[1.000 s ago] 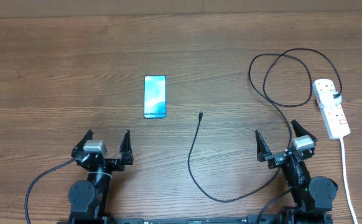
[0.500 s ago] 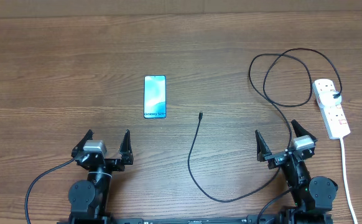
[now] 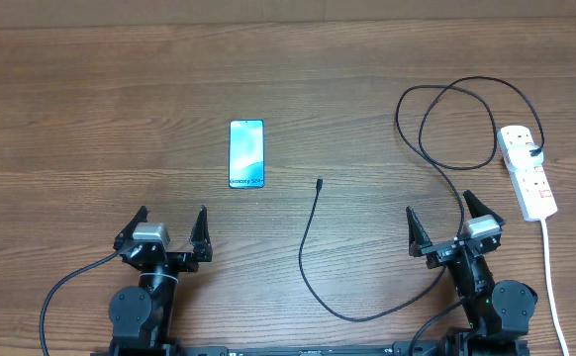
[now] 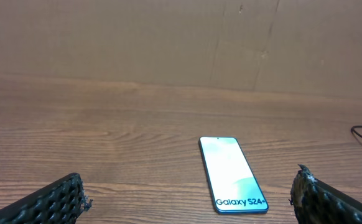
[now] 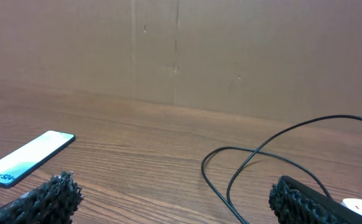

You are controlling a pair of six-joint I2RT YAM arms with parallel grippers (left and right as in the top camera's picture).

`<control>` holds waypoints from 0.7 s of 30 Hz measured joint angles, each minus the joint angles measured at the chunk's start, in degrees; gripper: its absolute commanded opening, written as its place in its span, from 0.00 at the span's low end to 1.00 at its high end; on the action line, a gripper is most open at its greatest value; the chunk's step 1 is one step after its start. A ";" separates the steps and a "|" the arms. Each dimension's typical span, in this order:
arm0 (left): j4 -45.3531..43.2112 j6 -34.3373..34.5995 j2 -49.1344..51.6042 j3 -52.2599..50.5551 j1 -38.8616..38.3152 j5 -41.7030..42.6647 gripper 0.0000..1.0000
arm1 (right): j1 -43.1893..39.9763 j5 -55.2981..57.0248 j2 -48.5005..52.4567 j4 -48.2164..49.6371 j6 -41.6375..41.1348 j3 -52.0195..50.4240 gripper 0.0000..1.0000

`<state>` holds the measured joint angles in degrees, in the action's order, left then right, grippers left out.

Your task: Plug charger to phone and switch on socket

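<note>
Nothing has been moved since the earlier frames. The jaws of the left arm (image 3: 149, 259) and of the right arm (image 3: 471, 259) are spread wide and empty, parked at the near edge of the brown wooden surface (image 3: 90, 89), presumably as a starting pose. The slim blue-screened phone (image 3: 246, 153) is laid flat left of centre, ahead of the left jaws. The thin black charger cable (image 3: 305, 232) is looped from the centre to the white power-strip socket (image 3: 528, 170) at the right edge. Its free tip is left apart from the phone.
</note>
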<state>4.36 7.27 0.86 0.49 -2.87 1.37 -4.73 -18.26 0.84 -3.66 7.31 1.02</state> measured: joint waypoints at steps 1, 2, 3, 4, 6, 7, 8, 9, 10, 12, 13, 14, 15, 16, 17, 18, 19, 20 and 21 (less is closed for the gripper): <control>0.00 0.00 0.00 0.00 0.00 0.00 1.00 | 0.00 -0.02 0.00 0.02 0.00 0.00 1.00; 0.00 0.00 0.00 0.00 0.00 0.00 1.00 | 0.00 0.00 0.00 0.02 -0.02 0.00 1.00; 0.00 0.00 0.00 0.00 0.00 0.00 1.00 | 0.00 0.00 0.00 0.02 0.00 0.00 1.00; 0.00 0.00 0.00 0.00 0.00 0.00 0.99 | 0.00 0.02 0.00 0.00 0.00 0.00 1.00; 0.00 0.00 0.00 0.00 0.00 0.00 0.99 | 0.00 0.02 0.00 0.02 0.00 0.00 1.00; 0.00 0.00 0.00 0.00 0.00 0.00 1.00 | 0.00 0.02 0.00 0.02 0.00 0.00 1.00; 0.00 0.00 0.00 0.00 0.00 0.00 1.00 | 0.00 0.00 0.00 0.02 0.02 0.00 1.00; 0.00 0.00 0.00 0.00 0.00 0.00 1.00 | 0.00 0.00 0.00 0.00 -0.02 0.00 1.00; 0.00 0.00 0.00 0.00 0.00 0.00 0.99 | 0.00 0.00 0.00 0.02 0.00 0.00 1.00; 0.00 0.00 0.00 0.00 0.00 0.00 0.99 | 0.00 0.02 -0.02 0.04 -0.02 0.00 1.00; 0.00 0.00 0.00 0.00 0.00 0.00 0.99 | 0.00 0.00 0.00 0.00 -0.02 0.00 1.00; 0.00 0.00 0.00 0.00 0.00 0.00 0.99 | 0.00 0.00 0.00 0.02 -0.02 0.00 1.00; 0.00 0.00 0.00 0.00 0.00 0.00 1.00 | 0.00 0.02 0.00 0.02 -0.02 0.00 1.00; 0.00 0.00 0.00 0.00 0.00 0.00 1.00 | 0.00 0.02 0.00 0.04 -0.02 0.00 1.00; 0.00 0.00 0.00 0.00 0.00 0.00 1.00 | 0.00 0.02 0.00 0.04 0.00 0.00 1.00; 0.00 0.00 0.00 0.00 0.00 0.00 0.99 | 0.00 0.00 0.00 0.02 -0.02 0.00 1.00; 0.00 0.00 0.00 0.00 0.00 0.00 1.00 | 0.00 0.00 0.00 0.00 0.00 0.00 1.00; 0.00 0.00 0.00 0.00 0.00 0.00 1.00 | 0.00 0.00 0.00 0.04 -0.02 0.00 1.00; 0.00 0.00 0.00 0.00 0.00 0.00 1.00 | 0.00 0.00 0.00 0.04 -0.02 0.00 1.00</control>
<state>4.36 7.27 0.86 0.49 -2.87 1.37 -4.73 -18.26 0.84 -3.62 7.29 1.02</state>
